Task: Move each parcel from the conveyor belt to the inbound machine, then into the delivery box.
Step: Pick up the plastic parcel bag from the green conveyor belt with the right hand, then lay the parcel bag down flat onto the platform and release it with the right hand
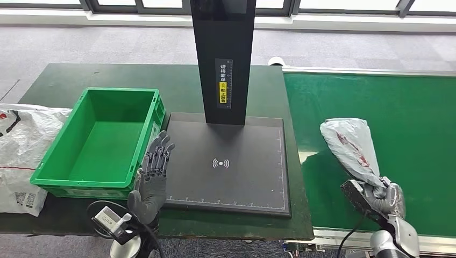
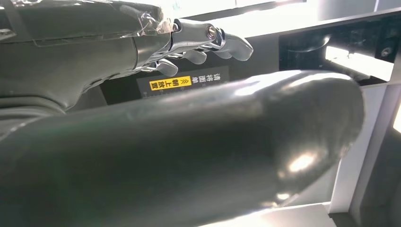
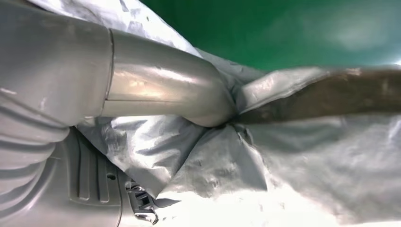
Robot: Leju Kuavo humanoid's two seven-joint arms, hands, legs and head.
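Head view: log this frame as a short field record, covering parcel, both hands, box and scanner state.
parcel: grey bag, over the green conveyor belt
right hand: grips the parcel's lower end
left hand: holds nothing, fingers apart, between box and scanner
delivery box: green crate, nothing inside
inbound machine: black platform, nothing on it
other: white bags beside the crate

A crumpled white plastic bag [image 1: 21,150] with dark print lies at the left end of the dark green table [image 1: 64,80], touching the side of the crate. Beyond the table, grey carpet [image 1: 107,43] runs to a window frame [image 1: 140,6]
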